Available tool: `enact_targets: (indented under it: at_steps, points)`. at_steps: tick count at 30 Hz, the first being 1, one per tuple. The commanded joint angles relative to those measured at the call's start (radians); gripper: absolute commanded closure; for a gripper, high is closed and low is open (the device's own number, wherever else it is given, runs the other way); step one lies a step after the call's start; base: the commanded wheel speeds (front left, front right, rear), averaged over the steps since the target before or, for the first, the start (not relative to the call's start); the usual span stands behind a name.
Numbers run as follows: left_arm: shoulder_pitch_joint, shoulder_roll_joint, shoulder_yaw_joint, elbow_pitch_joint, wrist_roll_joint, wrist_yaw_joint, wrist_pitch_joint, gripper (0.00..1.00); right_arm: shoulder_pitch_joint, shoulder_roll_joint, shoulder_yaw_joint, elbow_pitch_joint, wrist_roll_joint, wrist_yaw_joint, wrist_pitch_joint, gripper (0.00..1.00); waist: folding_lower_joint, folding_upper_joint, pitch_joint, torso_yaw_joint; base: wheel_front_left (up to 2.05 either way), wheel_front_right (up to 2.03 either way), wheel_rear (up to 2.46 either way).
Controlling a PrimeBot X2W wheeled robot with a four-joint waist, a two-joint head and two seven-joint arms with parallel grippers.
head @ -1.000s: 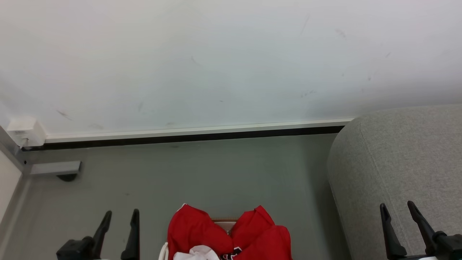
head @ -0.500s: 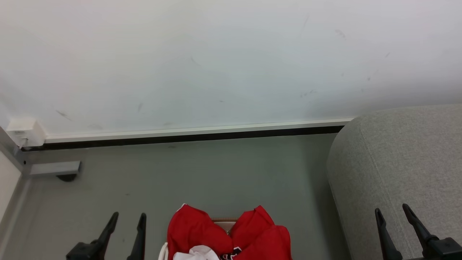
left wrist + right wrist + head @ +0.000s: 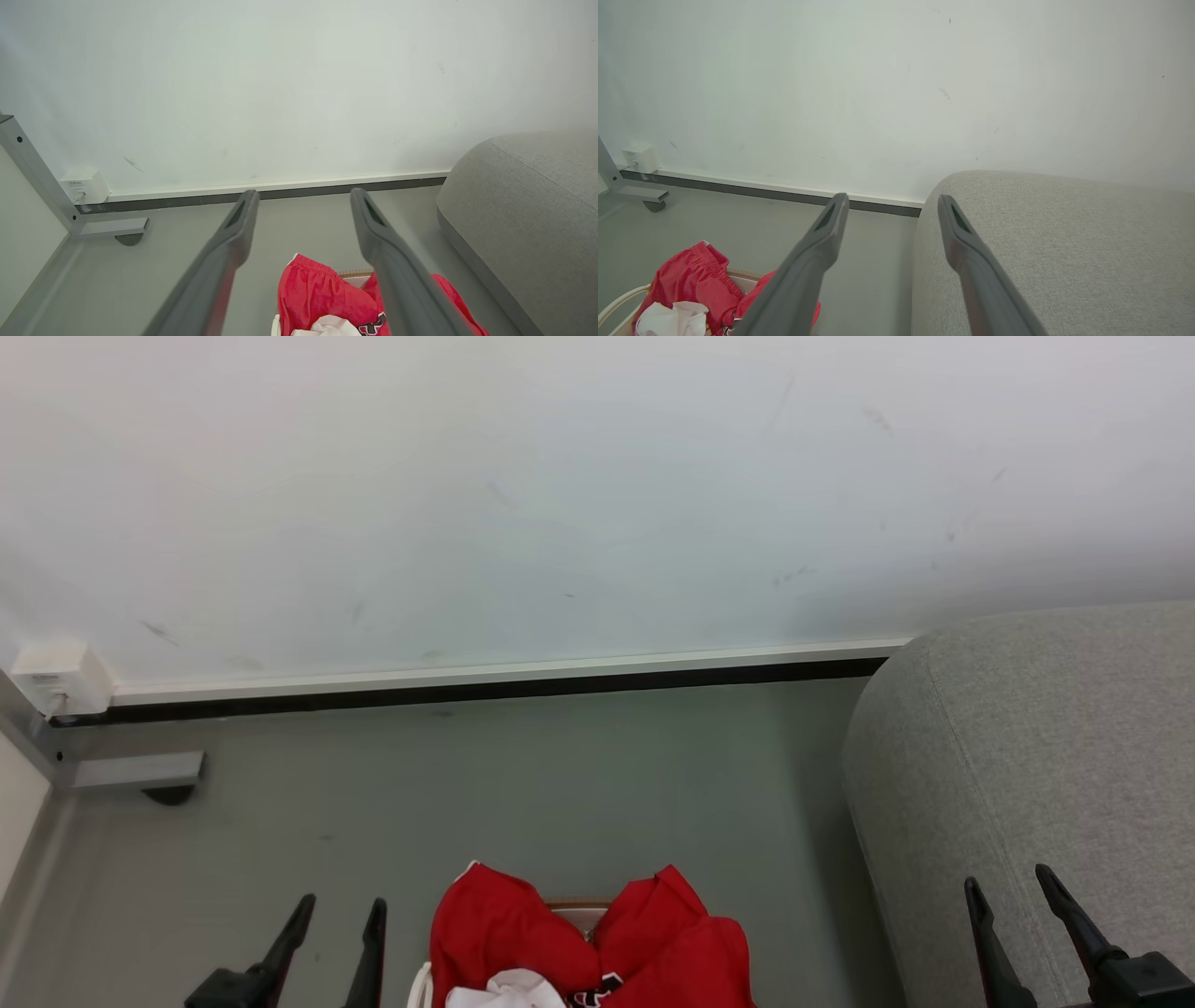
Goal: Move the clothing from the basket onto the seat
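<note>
Two grippers point up from the bottom edge, fingers apart. At lower left, the left gripper (image 3: 343, 901) hangs above the grey floor (image 3: 560, 784). At bottom centre, red clothing (image 3: 504, 924) heaps in the basket (image 3: 577, 903). At lower right, the right gripper (image 3: 1006, 875) overlaps the seat (image 3: 1027, 747).

One basket (image 3: 421, 987), one seat (image 3: 1027, 756), four fingers (image 3: 294, 929)
</note>
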Motion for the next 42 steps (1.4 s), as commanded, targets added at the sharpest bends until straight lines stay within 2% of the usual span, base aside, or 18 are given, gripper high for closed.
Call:
enact_targets:
  at_steps: [1,10,15,21,25,33,42]
  points:
    - [0.0,0.002,0.002,-0.001,-0.007,-0.005,-0.001,0.0,0.009,-0.006,0.002,0.004,0.006,-0.002,-0.004,0.0,0.0,-0.0001,0.0,-0.001,0.0,0.0,0.0]
    - [-0.009,0.005,0.004,0.006,-0.024,-0.005,-0.001,0.0,-0.002,-0.008,0.007,0.001,0.015,-0.002,-0.004,0.0,0.0,-0.0001,0.006,-0.01,0.0,0.0,0.0]
    - [-0.018,0.009,-0.02,0.011,-0.031,-0.005,-0.001,0.0,-0.022,-0.012,0.018,-0.013,0.02,-0.002,-0.004,0.0,0.0,-0.0001,0.021,-0.039,0.0,0.0,0.0]
    - [-0.089,0.036,-0.144,0.029,-0.057,-0.005,-0.001,0.0,-0.057,-0.016,0.025,-0.058,0.018,-0.002,-0.004,0.0,0.0,-0.0001,0.091,-0.101,0.0,0.0,0.0]
    - [-0.169,0.066,-0.279,0.081,-0.084,-0.005,-0.001,0.0,-0.087,-0.017,0.022,-0.101,0.01,-0.002,-0.002,0.0,0.0,-0.0001,0.165,-0.135,0.0,0.0,0.0]
    - [-0.406,0.132,-0.589,0.239,-0.155,-0.005,0.105,0.0,-0.165,-0.005,0.015,-0.206,-0.015,-0.002,-0.002,0.0,0.0,-0.0001,0.396,-0.201,0.0,0.0,0.0]
    - [-0.631,0.139,-0.789,0.44,-0.22,-0.005,0.134,0.0,-0.219,0.021,-0.019,-0.317,-0.047,-0.002,-0.002,0.0,0.0,-0.0001,0.64,-0.247,0.0,0.0,0.0]
